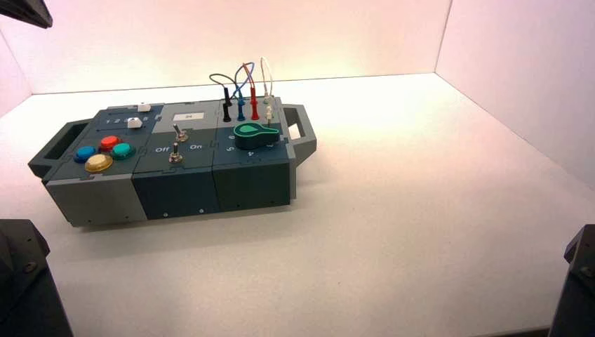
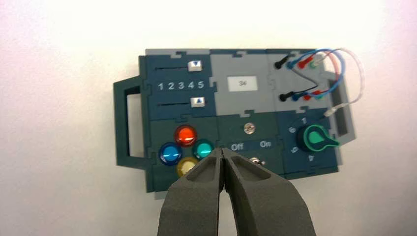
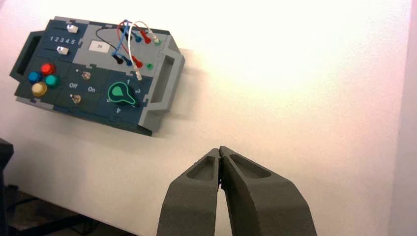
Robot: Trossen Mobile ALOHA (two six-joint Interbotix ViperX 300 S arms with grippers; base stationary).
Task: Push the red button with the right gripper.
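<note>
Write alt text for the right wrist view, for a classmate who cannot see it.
The right gripper, fingers shut to a point, hangs over bare white table, well away from the box. The red button sits in a cluster with blue, teal and yellow buttons at the box's far end.

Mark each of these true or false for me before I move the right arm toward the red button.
1. The right hand is touching the red button. False: it hangs over bare table, well off the box.
2. Both hands have their fingers shut. True; the left hand too.
3. The red button sits among blue, teal and yellow buttons. True.
4. The green knob sits beside the buttons. False: it is at the opposite end, past the switches.
</note>
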